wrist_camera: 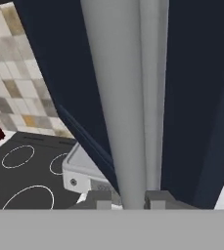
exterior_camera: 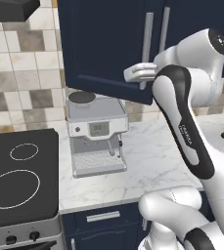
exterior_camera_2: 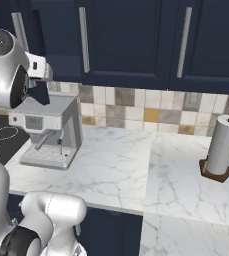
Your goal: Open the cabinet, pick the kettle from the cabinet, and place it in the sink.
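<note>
Two fingers of my claw (wrist_camera: pixel 128 200) pinch the silver handle (wrist_camera: pixel 114 97) of the blue cabinet (exterior_camera: pixel 103 44). That door stands a bit open, at twelve o'clock above the coffee machine (exterior_camera: pixel 95 134) on the table (exterior_camera: pixel 152 161).

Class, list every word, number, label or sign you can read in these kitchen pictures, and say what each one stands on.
No text can be read for certain.
Small dark lettering on the robot arm: too small to read.
Grey display on the coffee machine: blurred, no digits legible.
White rings on the cooktop: burner markings, not writing.
Cabinet, its handle and paper towel roll: no lettering.
</note>
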Robot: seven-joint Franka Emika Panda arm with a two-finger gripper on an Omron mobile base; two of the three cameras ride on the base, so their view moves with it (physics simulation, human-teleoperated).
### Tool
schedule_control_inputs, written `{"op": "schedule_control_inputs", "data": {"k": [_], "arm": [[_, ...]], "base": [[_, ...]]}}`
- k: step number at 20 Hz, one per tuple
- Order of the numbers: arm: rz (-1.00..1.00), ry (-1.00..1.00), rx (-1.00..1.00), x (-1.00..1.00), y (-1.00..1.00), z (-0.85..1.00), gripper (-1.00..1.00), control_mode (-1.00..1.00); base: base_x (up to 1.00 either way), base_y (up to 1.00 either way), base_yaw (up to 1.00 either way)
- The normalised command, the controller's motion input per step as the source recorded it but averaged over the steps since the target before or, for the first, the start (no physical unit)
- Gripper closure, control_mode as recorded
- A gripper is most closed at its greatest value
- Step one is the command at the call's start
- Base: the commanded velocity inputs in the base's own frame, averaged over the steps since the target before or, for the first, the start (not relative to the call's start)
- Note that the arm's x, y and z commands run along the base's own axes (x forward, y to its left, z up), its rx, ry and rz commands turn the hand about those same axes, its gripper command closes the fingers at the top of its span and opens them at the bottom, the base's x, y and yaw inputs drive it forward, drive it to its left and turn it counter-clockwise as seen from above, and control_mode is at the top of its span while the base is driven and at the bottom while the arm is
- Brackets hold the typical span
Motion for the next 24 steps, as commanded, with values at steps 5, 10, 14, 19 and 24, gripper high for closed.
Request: {"op": "schedule_control_inputs", "data": {"k": [5,10,14,19,24], "arm": [[0.0,0.0,0.0,-0.35,0.43,0.0,1.0,-1.0],[0.0,0.0,0.0,-0.3,0.43,0.0,1.0,-1.0],[-0.02,0.0,0.0,-0.11,0.39,0.0,1.0,-1.0],[-0.07,0.0,0.0,-0.01,0.38,-0.01,1.0,-1.0],[-0.08,0.0,0.0,-0.1,0.18,-0.01,-1.0,-1.0]], "base": [[0.0,0.0,0.0],[0.0,0.0,0.0],[0.0,0.0,0.0],[0.0,0.0,0.0],[0.0,0.0,0.0]]}}
